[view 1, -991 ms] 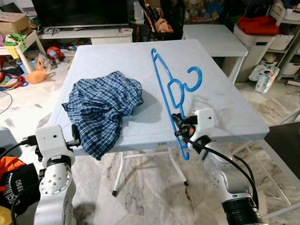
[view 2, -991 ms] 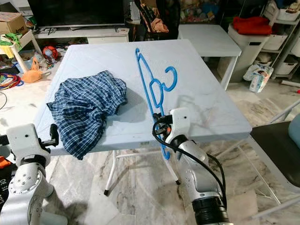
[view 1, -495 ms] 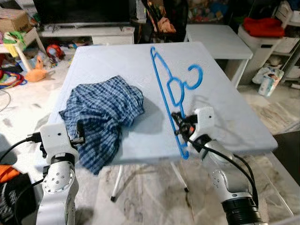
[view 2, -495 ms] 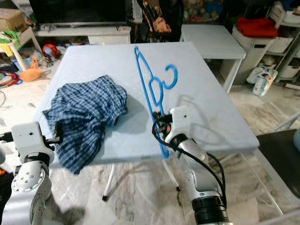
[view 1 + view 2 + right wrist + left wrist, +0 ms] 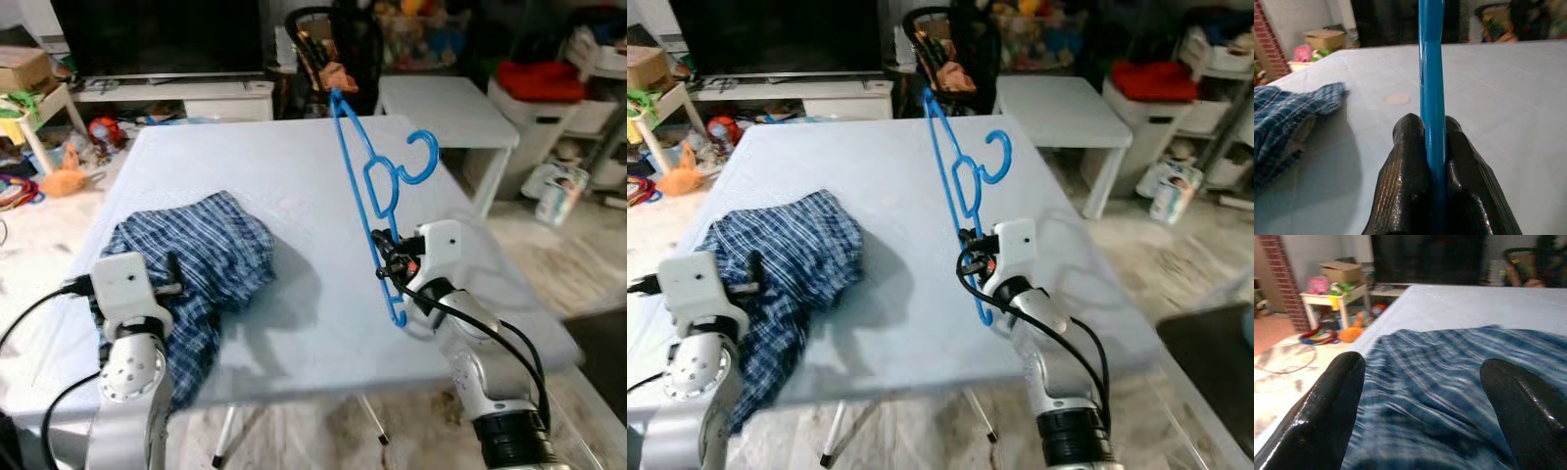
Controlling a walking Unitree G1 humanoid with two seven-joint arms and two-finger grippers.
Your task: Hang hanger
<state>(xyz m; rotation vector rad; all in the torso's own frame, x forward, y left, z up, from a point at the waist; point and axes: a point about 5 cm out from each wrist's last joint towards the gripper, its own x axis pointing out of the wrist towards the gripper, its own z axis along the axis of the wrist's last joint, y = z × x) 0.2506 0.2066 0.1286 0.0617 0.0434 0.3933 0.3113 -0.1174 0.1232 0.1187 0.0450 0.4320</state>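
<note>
A blue plastic hanger [image 5: 374, 186] stands nearly upright above the white table [image 5: 294, 166], its hook pointing right. My right gripper [image 5: 384, 262] is shut on the hanger's lower bar; the right wrist view shows the blue bar [image 5: 1432, 88] pinched between both black fingers [image 5: 1406, 171]. A crumpled blue plaid shirt [image 5: 201, 264] lies on the table's left part. My left gripper [image 5: 1425, 396] hovers open just over the near edge of the shirt [image 5: 1449, 362], with nothing between its fingers.
A second white table [image 5: 441, 98] stands behind on the right, with a bin holding red cloth [image 5: 539, 76] beyond it. A dark TV [image 5: 157, 34] on a low white stand is at the back left. Toys and boxes [image 5: 39, 117] litter the floor to the left.
The camera has come closer to the table. My right gripper has moved the hanger further over the tabletop. My left gripper has come forward to the shirt's edge.
</note>
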